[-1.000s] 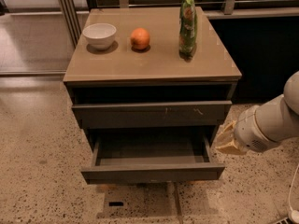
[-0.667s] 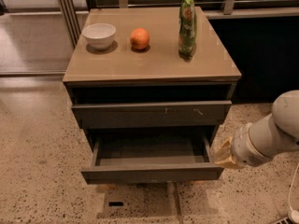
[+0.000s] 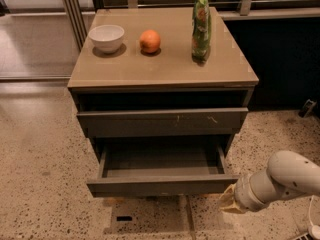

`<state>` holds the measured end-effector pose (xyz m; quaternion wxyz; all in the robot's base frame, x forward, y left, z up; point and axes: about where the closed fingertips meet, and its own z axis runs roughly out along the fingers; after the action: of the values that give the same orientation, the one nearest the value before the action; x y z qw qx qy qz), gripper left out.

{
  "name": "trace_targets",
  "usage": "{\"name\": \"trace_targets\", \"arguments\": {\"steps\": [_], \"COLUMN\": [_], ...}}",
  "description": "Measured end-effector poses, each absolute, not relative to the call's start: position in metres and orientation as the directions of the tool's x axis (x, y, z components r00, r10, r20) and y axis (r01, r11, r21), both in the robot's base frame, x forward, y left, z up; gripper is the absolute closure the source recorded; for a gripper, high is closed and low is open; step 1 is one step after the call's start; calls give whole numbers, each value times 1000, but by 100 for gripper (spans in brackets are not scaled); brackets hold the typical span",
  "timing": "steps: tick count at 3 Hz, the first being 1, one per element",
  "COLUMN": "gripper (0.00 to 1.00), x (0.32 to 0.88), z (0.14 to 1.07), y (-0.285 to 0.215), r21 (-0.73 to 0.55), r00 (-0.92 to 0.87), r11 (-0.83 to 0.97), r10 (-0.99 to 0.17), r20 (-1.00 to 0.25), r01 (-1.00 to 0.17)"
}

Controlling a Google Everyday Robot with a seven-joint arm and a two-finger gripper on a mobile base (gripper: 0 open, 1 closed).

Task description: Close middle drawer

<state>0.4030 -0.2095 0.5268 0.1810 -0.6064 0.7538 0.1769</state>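
Observation:
The middle drawer (image 3: 162, 185) is pulled well out of the grey-brown cabinet, and its bare inside (image 3: 162, 159) shows. Its plain front panel faces me, low in the view. My gripper (image 3: 227, 200) is at the end of the white arm (image 3: 285, 179) at the lower right. It is just off the right end of the drawer's front panel, slightly below it and close to the floor. I cannot tell whether it touches the panel.
Above it, a drawer front with small white scratches (image 3: 162, 120) stands slightly out. On the cabinet top (image 3: 165, 66) are a white bowl (image 3: 106, 36), an orange (image 3: 150, 40) and an upright green bag (image 3: 201, 24). The floor (image 3: 45, 184) is speckled stone.
My arm and gripper have moved down and a little left, from beside the drawer's right side to the lower right corner of its front panel. The drawer has not moved.

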Motion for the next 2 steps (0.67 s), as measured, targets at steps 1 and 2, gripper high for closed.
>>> {"name": "trace_targets", "arguments": {"steps": [1, 2], "gripper": [100, 100], "x": [387, 387], "z": [489, 489], "y": [-198, -198], "r21": [124, 124], "r00": [-224, -224], "r11": [187, 187], "r10": [-829, -829], "r20": [-512, -512], "r01": [-975, -975]}}
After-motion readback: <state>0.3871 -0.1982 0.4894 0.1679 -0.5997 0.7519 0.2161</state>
